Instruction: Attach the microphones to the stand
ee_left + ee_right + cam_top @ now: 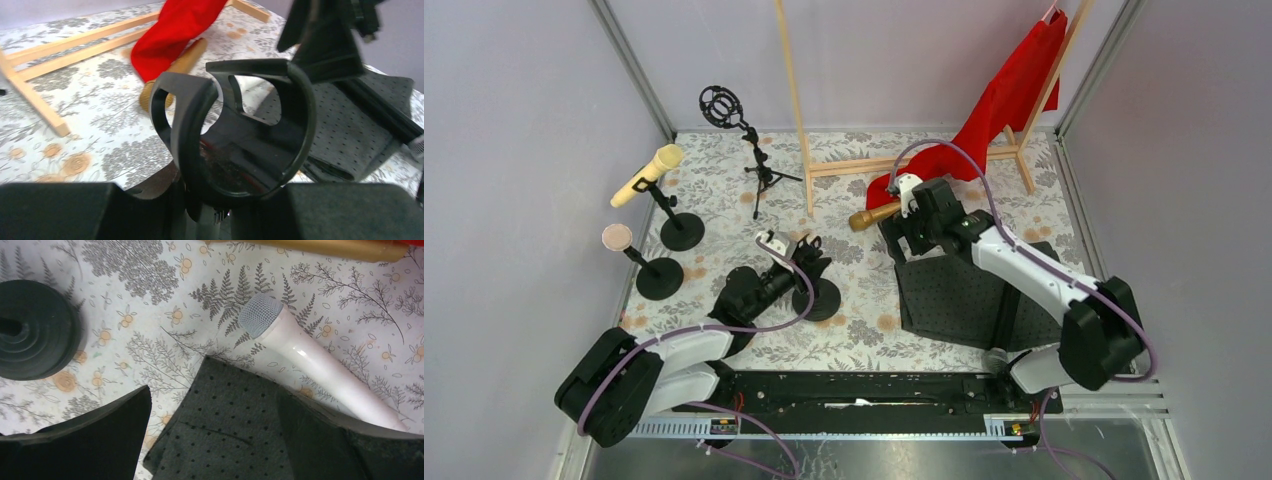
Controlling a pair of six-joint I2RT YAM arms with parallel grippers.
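- Right jaws are released and spread wide above the mat (225,440), with nothing between them.
- White mic (310,360) lies on the surface (150,340), just beside the mat.
- Gold mic (874,215) lies on the surface near the red cloth (1004,100).
- Left jaws flank the clip (240,130) of a stand (824,298); they are clenched.
- Yellow mic (649,175) and pink mic (617,237) sit on two stands (682,230) at far left.
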